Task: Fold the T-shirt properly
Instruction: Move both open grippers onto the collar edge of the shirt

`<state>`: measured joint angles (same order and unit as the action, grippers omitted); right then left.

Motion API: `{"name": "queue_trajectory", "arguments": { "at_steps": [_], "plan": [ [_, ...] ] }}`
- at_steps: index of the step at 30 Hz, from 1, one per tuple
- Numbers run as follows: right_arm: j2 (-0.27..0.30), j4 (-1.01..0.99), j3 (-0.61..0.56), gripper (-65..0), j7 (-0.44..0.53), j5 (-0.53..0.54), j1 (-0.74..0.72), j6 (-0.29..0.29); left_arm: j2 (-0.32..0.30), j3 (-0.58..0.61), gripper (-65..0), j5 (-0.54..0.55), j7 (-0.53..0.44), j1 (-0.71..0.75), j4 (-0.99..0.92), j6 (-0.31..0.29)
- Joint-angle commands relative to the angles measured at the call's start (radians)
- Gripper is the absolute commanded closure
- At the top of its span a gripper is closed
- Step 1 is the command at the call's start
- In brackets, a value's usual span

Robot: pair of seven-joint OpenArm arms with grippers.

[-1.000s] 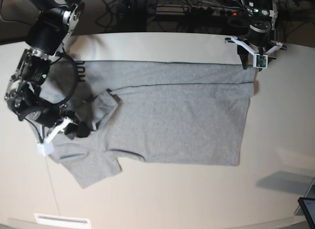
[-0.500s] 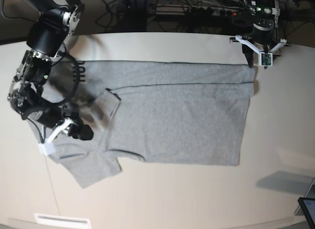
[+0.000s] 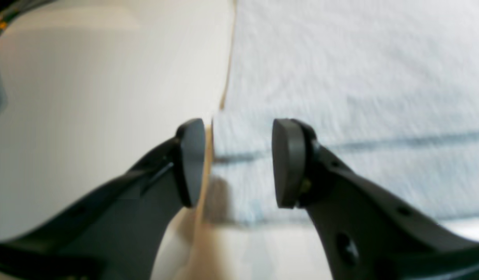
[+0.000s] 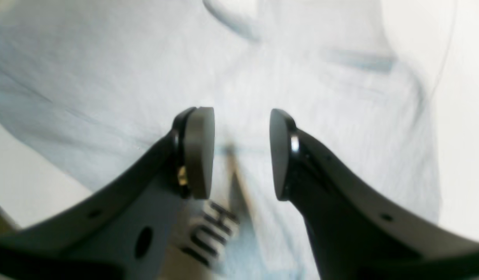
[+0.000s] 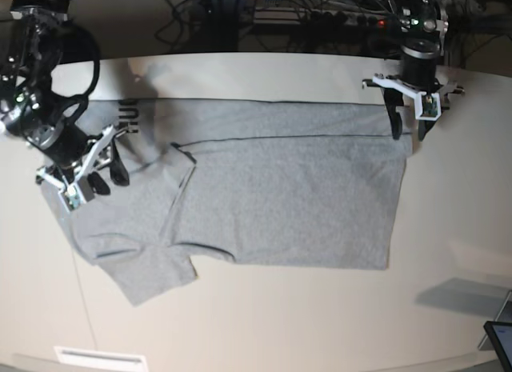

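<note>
Currently the T-shirt (image 5: pixel 272 188) is spread flat on the tabletop (image 5: pixel 264 316), filling the middle of the base view, with one long side already turned over along the upper edge and black lettering (image 5: pixel 128 116) exposed at the upper left. The step in hand is judged to be a re-grasp between folds. Both pincers are seen with jaws parted and nothing held.

The right pincer (image 5: pixel 102 166), at the left of the base view, hangs over the collar and sleeve region; in the right wrist view grey cloth lies under and between its fingertips (image 4: pixel 200 151), contact not determinable. The left pincer (image 5: pixel 408 120), at the upper right, straddles the hem corner; in the left wrist view that corner sits between the pads (image 3: pixel 288 163), beside bare tabletop.

For the next move, it is judged that each pincer must be lowered and closed on all cloth layers at its edge
</note>
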<state>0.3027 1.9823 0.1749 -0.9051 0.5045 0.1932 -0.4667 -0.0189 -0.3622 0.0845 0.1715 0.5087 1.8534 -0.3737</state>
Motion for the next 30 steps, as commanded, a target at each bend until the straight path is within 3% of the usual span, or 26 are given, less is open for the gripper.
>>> {"name": "queue_trajectory", "arguments": {
  "at_steps": [1, 5, 9, 12, 16, 18, 22, 30],
  "plan": [
    [0.011, 0.013, -0.031, -22.9, 0.057, -0.043, 0.028, 0.013, -0.01, 0.004, -27.2, 0.008, -0.028, -0.014, 0.005, -0.005],
    [0.006, -0.004, -0.136, -22.9, 0.189, -0.356, 0.101, 0.133, -0.016, 0.004, -27.2, 0.008, -0.028, -0.077, -0.034, -0.005],
    [-0.056, -0.036, -0.119, -22.9, 0.234, -0.528, 0.113, 0.141, -0.017, 0.005, -27.2, 0.007, -0.03, -0.121, -0.059, -0.005],
    [-0.075, -0.065, -0.064, -23.1, 0.249, -0.571, 0.11, 0.11, -0.026, 0.027, -27.2, -0.004, -0.031, -0.16, -0.102, -0.005],
    [-0.076, -0.105, -0.018, -23.4, 0.246, -0.577, 0.107, 0.078, -0.048, 0.079, -27.0, -0.136, -0.088, -0.195, -0.173, 0.0],
    [-0.076, -0.111, 0.007, -27.6, 0.245, -0.577, 0.107, 0.064, -0.042, 0.081, -27.0, -0.16, -0.091, -0.196, -0.174, 0.0],
    [-0.11, -0.116, 0.05, -36.3, 0.243, -0.58, 0.11, 0.062, -0.023, 0.079, -27.0, -0.151, -0.089, -0.192, -0.177, 0.0],
    [-0.121, -0.117, 0.05, -36.7, 0.243, -0.577, 0.151, 0.062, -0.025, 0.087, -27.0, -0.147, -0.037, -0.155, -0.177, 0.0]
  ]
}}
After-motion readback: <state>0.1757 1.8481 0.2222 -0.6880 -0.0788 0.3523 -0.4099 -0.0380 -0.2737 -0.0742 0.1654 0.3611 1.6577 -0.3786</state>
